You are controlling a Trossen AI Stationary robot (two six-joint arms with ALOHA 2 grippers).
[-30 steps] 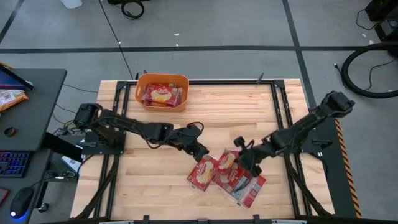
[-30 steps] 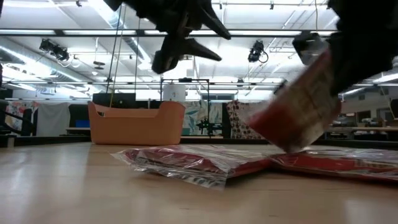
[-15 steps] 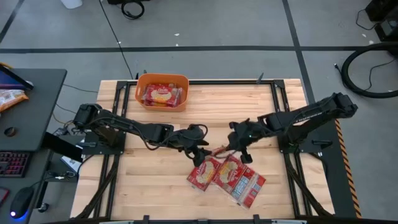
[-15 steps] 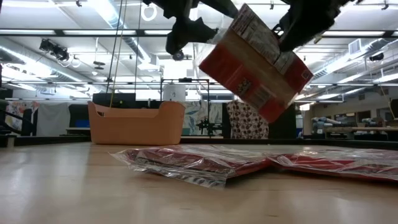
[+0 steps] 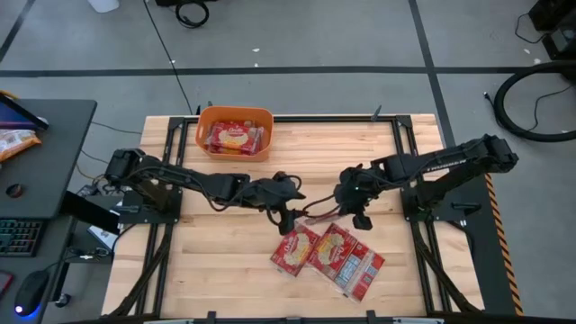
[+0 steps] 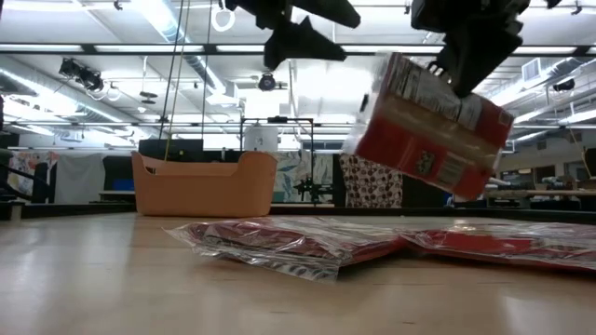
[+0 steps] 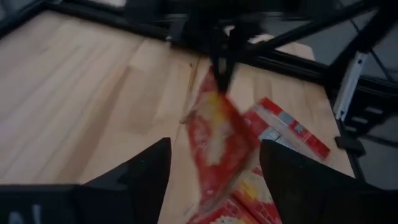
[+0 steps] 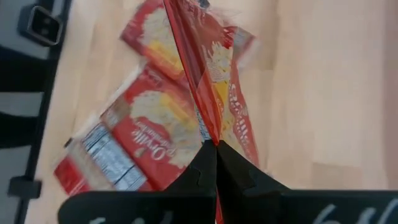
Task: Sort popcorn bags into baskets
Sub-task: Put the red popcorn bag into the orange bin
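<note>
One red popcorn bag (image 6: pixel 426 126) hangs in the air under my right gripper (image 6: pixel 463 58), which is shut on it above the table's middle. In the high view this bag (image 5: pixel 315 214) shows edge-on between the two grippers. My left gripper (image 7: pixel 214 180) is open, close to the bag's left, and touches nothing. In its wrist view the bag (image 7: pixel 217 134) hangs ahead of the open fingers. Several more popcorn bags (image 5: pixel 328 256) lie flat near the table's near edge. The orange basket (image 5: pixel 236 132) stands at the far left with packets inside. My right gripper pinches the bag's upper edge (image 8: pixel 208 134) between its two fingers, coming slanting from above and from the table's right. The bag hangs below the fingers, lifted clear of the table and tilted, its silvery label side (image 6: pixel 438 93) facing the low camera.
The pile of bags (image 6: pixel 307 244) lies on the near-edge side of both grippers. Metal frame rails (image 5: pixel 405 153) run along the table's right and left sides. Bare wood (image 5: pixel 333 148) lies between the grippers and the basket. A side desk (image 5: pixel 45 135) stands off the table's left.
My right gripper rose from the pile with one bag and moved toward the far edge and a little left. The bag came off the pile, lifted clear, and swung under the fingers. My left gripper stayed open beside it, shifting slightly toward the far edge.
</note>
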